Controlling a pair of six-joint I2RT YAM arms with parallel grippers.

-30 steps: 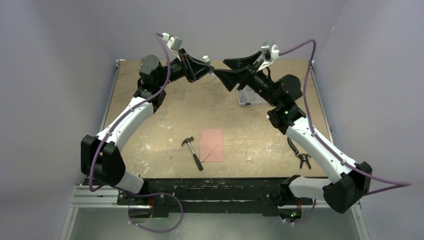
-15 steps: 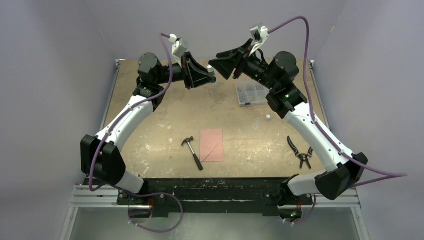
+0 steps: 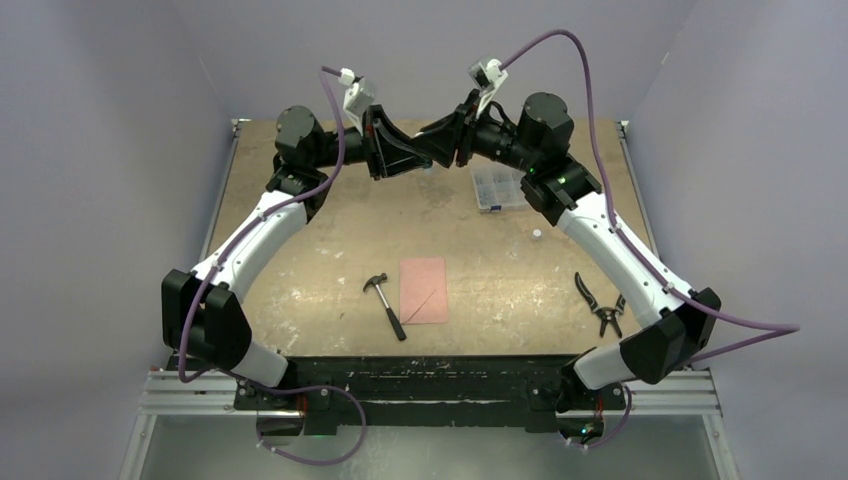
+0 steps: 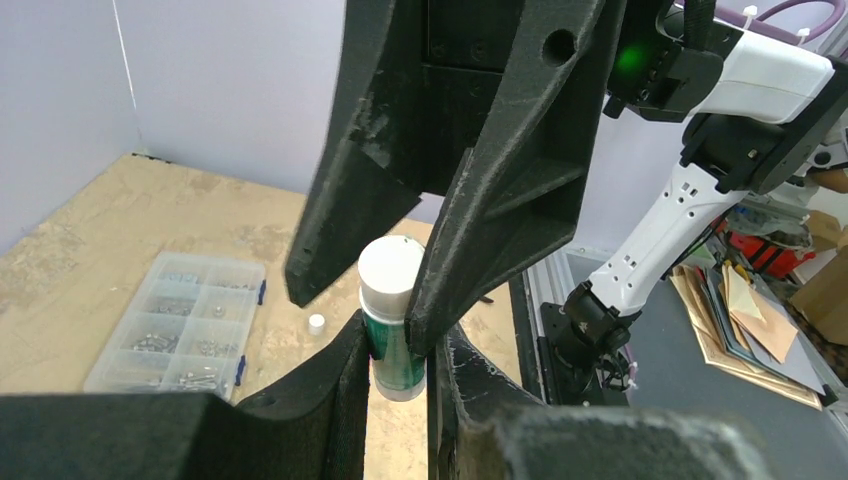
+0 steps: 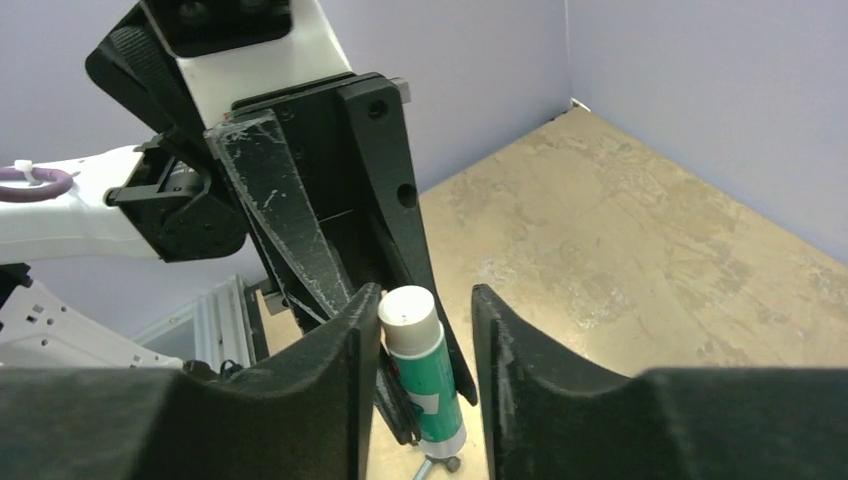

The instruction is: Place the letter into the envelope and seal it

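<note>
Aloft, left tool (image 4: 398, 352) and right tool (image 5: 425, 305) (two) flank one glue stick (image 5: 431, 383).

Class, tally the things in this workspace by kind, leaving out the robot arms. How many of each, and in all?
hand tools: 2 (hammer, pliers)
pink envelope: 1
glue stick: 1
clear parts box: 1
small white cap: 1
total: 6

The right arm (image 3: 612, 250) has swung leftward and lowered over the last second. Its jaws were a gap away from the left jaws and now meet them above the far surface (image 3: 330, 240), standing apart around the white-capped end of the glue stick (image 4: 392, 330). The sweep has uncovered a small white cap (image 3: 537, 234).
</note>
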